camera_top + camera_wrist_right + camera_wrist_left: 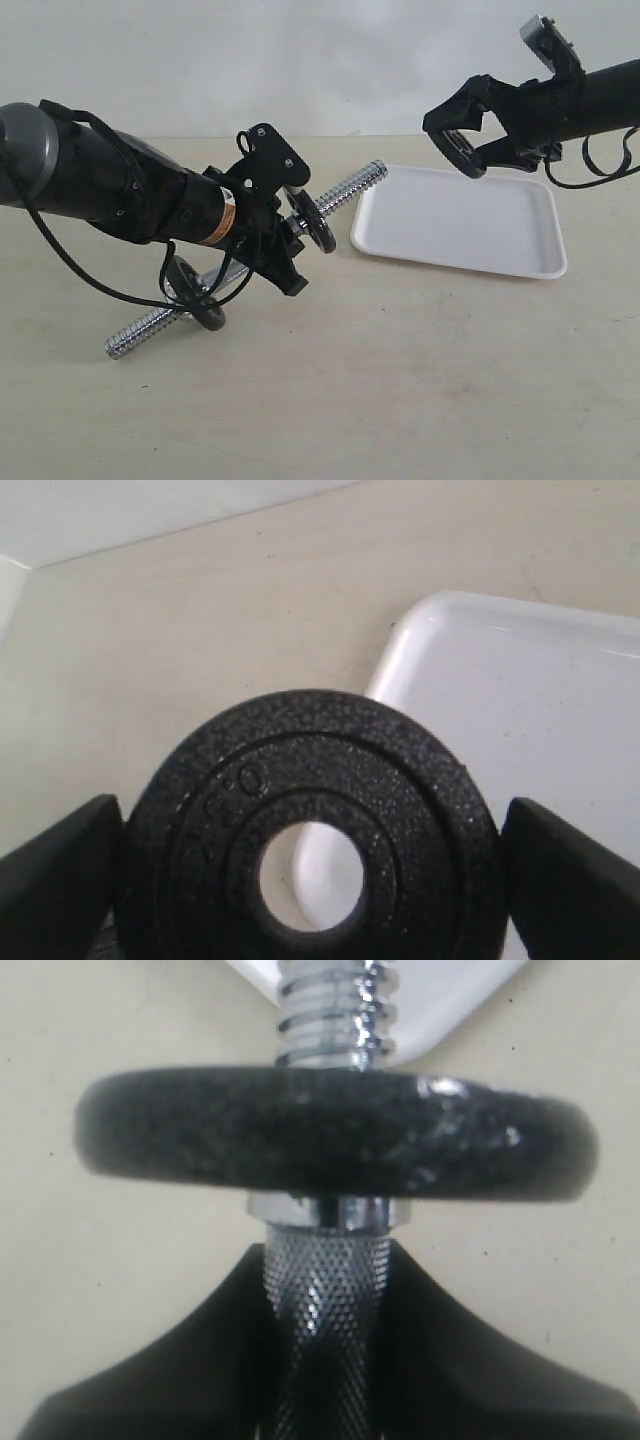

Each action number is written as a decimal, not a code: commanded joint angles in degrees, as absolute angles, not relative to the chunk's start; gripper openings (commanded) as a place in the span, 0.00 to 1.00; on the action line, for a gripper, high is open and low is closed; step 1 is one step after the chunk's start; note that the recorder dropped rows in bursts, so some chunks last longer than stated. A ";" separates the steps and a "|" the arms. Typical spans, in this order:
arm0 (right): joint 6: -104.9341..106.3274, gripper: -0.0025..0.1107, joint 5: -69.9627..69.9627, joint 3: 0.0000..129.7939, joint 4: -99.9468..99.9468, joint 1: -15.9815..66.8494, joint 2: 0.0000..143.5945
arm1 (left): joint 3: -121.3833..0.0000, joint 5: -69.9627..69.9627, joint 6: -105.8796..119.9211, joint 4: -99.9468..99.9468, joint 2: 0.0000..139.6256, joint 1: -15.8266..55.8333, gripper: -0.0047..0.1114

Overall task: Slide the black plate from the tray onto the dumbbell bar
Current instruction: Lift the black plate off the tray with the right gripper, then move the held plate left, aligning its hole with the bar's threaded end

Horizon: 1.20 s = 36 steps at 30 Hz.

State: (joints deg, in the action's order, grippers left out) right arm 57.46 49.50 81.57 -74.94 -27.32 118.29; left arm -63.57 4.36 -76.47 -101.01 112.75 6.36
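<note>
My left gripper (275,235) is shut on the knurled shaft (325,1300) of the dumbbell bar (350,190) and holds it tilted. The bar's lower threaded end (135,338) is down at the table and its upper end points toward the white tray (470,225). One black plate (322,232) sits on the bar just beyond the fingers, edge-on (335,1145) in the left wrist view. Another black disc (195,290) sits lower on the bar. My right gripper (462,150) hangs above the tray's far left corner, shut on a black plate (310,820) by its rim.
The tray's rim (430,610) shows behind the held plate, and nothing lies on the tray. Beige tabletop (400,380) spreads in front, with a pale wall behind. Black cables loop under the left arm (90,280) and hang by the right arm (600,165).
</note>
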 commanded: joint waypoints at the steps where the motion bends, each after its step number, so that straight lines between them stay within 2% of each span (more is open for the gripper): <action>1: 59.71 0.02 57.17 82.43 -79.23 -27.47 118.61 | -64.56 3.51 -76.79 -99.95 109.73 6.33 0.07; 10: 66.07 0.02 69.96 82.43 -88.85 -27.47 123.86 | -64.56 3.59 -76.79 -99.95 109.73 6.33 0.07; 25: 69.50 0.02 69.96 82.43 -90.59 -27.25 124.00 | -64.56 6.57 -76.79 -99.95 109.73 6.46 0.07; 36: 69.94 0.02 69.96 82.43 -90.05 -23.31 124.13 | -65.23 7.41 -76.79 -99.95 109.63 6.44 0.07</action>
